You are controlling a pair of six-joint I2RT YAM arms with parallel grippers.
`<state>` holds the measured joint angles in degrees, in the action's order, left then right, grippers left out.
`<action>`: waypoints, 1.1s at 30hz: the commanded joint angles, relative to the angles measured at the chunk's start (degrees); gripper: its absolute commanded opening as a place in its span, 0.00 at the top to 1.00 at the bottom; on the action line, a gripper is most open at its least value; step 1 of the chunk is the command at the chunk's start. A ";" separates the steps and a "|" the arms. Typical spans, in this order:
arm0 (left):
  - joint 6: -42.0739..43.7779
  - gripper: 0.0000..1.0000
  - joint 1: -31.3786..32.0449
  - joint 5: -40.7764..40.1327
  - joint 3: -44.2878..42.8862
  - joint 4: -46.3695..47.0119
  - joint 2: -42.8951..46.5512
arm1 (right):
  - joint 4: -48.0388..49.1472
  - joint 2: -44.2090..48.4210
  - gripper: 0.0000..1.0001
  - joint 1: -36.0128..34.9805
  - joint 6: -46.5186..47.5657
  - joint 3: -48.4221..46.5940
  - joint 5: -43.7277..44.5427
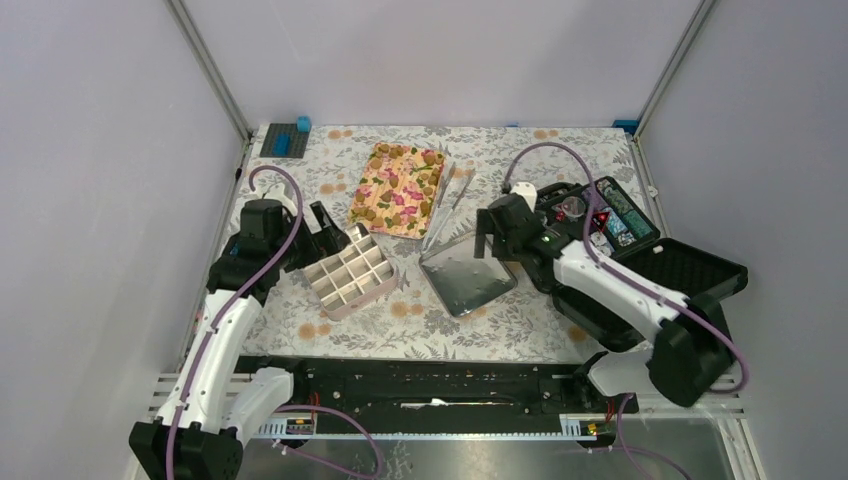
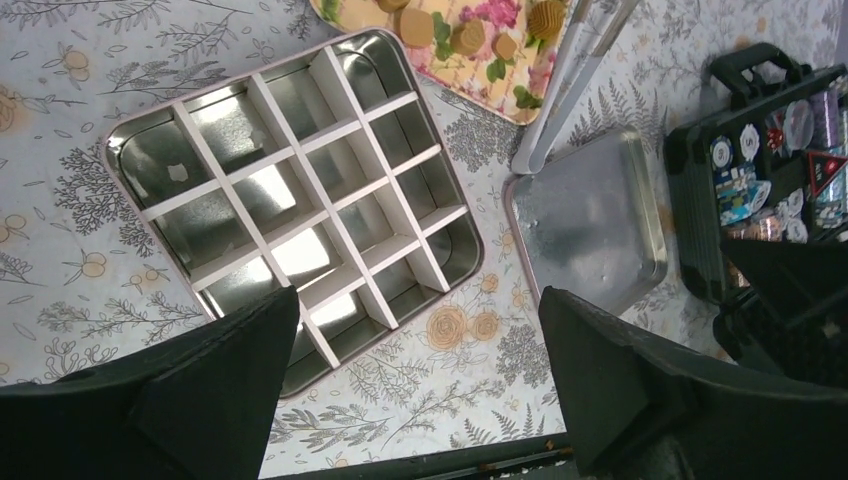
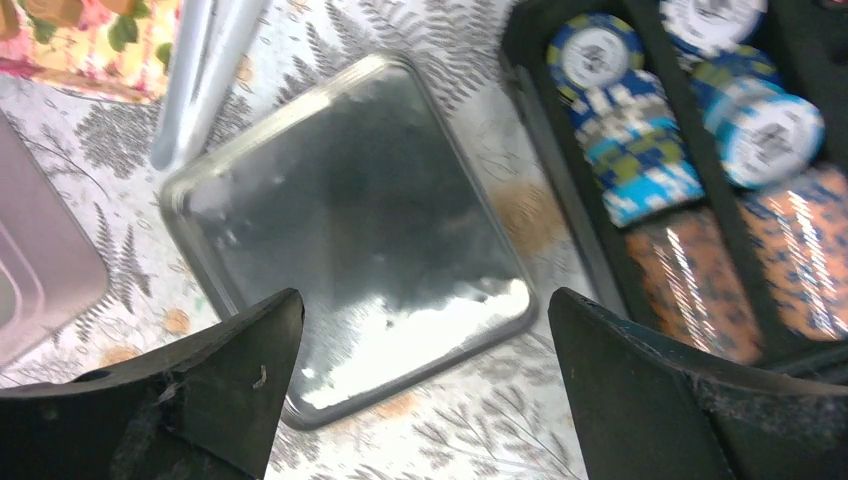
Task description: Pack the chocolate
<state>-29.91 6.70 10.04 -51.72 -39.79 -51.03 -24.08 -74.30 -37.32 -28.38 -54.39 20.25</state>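
The chocolate (image 1: 430,160) lies as several golden-brown lumps on a pink-flowered tray (image 1: 395,192) at the back middle of the table; a few lumps (image 2: 465,37) show at the top of the left wrist view. The divided tin (image 1: 350,278) stands in front of the tray with its cells (image 2: 300,195) empty. My left gripper (image 1: 330,235) hovers open at the tin's left rear corner and holds nothing (image 2: 420,330). My right gripper (image 1: 493,245) hangs open and empty over the tin's flat lid (image 1: 468,275), which fills the right wrist view (image 3: 360,220).
A pale tong-like tool (image 1: 450,205) lies between tray and lid. An open black case (image 1: 610,215) of round striped chips (image 3: 620,120) stands at the right, its lid (image 1: 700,270) folded out. A small blue and dark block (image 1: 285,138) sits at the back left corner.
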 commanded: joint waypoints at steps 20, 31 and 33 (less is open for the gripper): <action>4.79 0.01 7.01 -8.74 -0.71 -1.36 1.14 | -6.40 -49.99 0.00 -2.03 -12.24 -47.31 0.03; 6.07 0.01 7.01 -9.78 -2.02 -2.75 0.51 | -8.54 -54.16 0.00 -1.93 -10.71 -46.68 3.48; 5.86 0.01 7.01 -9.54 -1.90 -2.75 0.39 | -9.27 -54.06 0.00 -1.82 -10.83 -46.13 4.28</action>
<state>-24.82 13.56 1.19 -51.64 -43.88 -50.41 -30.96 -127.68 -39.00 -39.40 -100.33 20.71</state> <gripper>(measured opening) 0.985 0.994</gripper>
